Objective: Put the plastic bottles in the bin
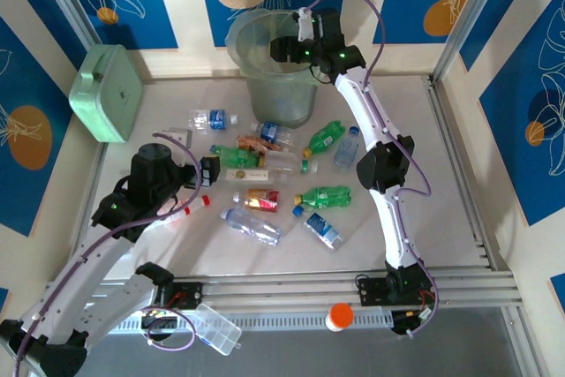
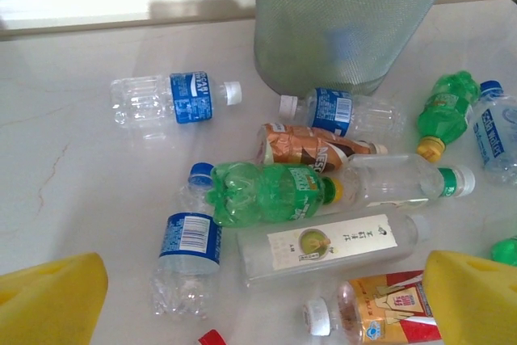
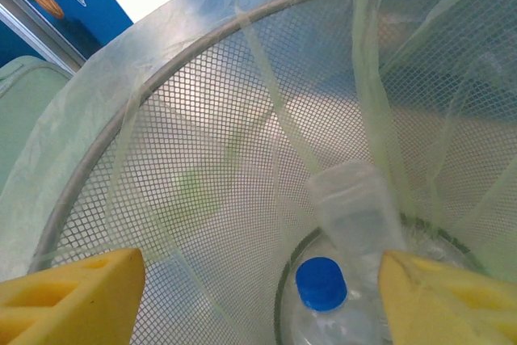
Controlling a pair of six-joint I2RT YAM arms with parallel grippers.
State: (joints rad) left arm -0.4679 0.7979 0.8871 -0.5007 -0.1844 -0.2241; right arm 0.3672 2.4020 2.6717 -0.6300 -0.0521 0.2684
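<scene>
Your right gripper (image 1: pixel 287 49) hangs over the mouth of the bin (image 1: pixel 274 99), at the far side of the table (image 1: pixel 265 258). The top view hides the bin's inside, but the right wrist view looks straight down it. There the yellow fingers (image 3: pixel 73 296) stand well apart and clamp nothing. A clear bottle (image 3: pixel 355 208) sits between them, just beside one finger; you cannot tell whether they touch. A blue-capped bottle (image 3: pixel 321 284) lies on the bottom.

Your left gripper (image 1: pixel 209 171) hovers near the loose bottles (image 1: pixel 265 178), which lie scattered between the arms and the bin. In the left wrist view its fingers (image 2: pixel 48 300) are spread wide, with nothing between them.

That view also shows how tightly the heap is packed. A green bottle (image 2: pixel 271 193) lies against a brown bottle (image 2: pixel 311 147) and over a blue-labelled bottle (image 2: pixel 187 248). A white-labelled bottle (image 2: pixel 331 244) lies just below them. One more blue-labelled one (image 2: pixel 339 111) lies against the bin's foot.

A mint box (image 1: pixel 108 93) stands at the far left. An orange-capped jar (image 1: pixel 339 316) and a clear case (image 1: pixel 216 328) sit near the arm bases.

The brown label reads "NES", with the rest hidden. The white label carries Chinese characters. The blue labels are too small to read.
</scene>
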